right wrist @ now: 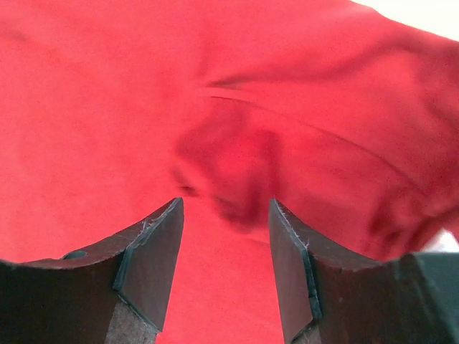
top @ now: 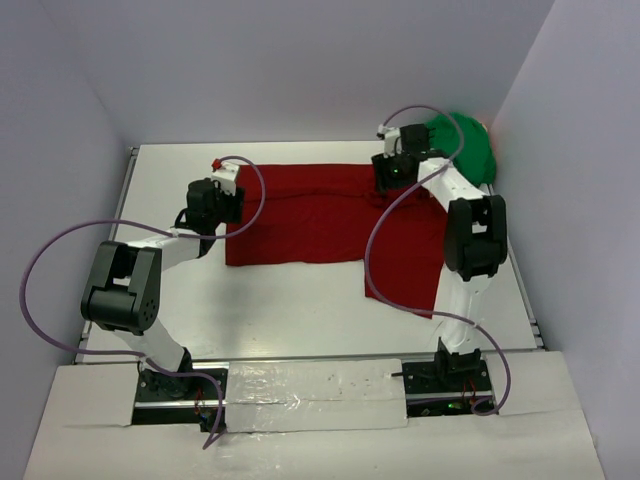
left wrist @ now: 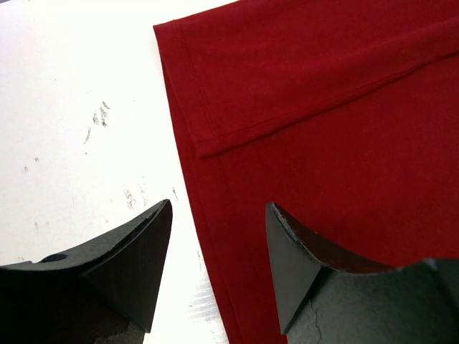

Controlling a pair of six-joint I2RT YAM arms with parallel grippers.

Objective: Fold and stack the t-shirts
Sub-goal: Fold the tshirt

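The dark red t-shirt [top: 320,215] lies spread on the white table, its top part folded over, one part hanging toward the front right. My left gripper [top: 225,200] is open over the shirt's left edge [left wrist: 208,215], one finger above the table, the other above the cloth. My right gripper [top: 390,172] is open just above the shirt's upper right part, with wrinkled red cloth [right wrist: 229,179] between its fingers. The bright green t-shirt [top: 462,145] lies bunched at the back right corner. A sliver of salmon-pink cloth [top: 492,133] shows behind it.
White table [top: 180,290] with grey walls on three sides. Purple cables loop from both arms. A taped white strip [top: 310,390] lies between the arm bases at the near edge.
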